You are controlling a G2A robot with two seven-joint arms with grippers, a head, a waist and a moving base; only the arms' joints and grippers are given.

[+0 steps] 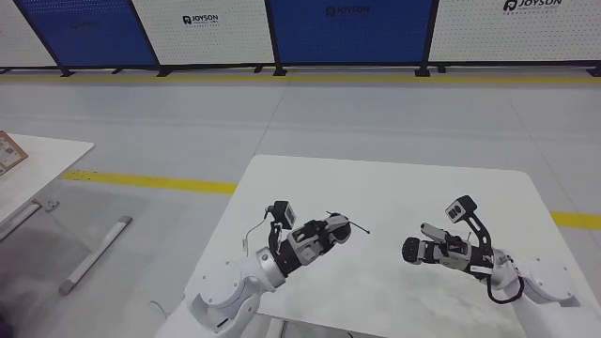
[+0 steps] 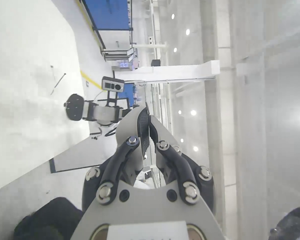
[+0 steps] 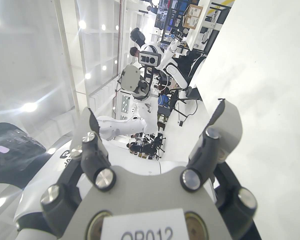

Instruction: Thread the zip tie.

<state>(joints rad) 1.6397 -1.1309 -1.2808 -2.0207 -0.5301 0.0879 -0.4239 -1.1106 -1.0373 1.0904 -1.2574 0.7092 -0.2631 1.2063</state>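
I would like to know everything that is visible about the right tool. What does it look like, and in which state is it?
The right tool has two pale grey fingers on black link bars with silver bolts, fixed to a grey metal plate that bears a white label. It is open: the fingers stand wide apart with nothing between them. It hangs over the white table and seems to touch nothing.

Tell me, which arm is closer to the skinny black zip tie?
Left. The left gripper sits right beside the zip tie; the right gripper is farther off, on its other side.
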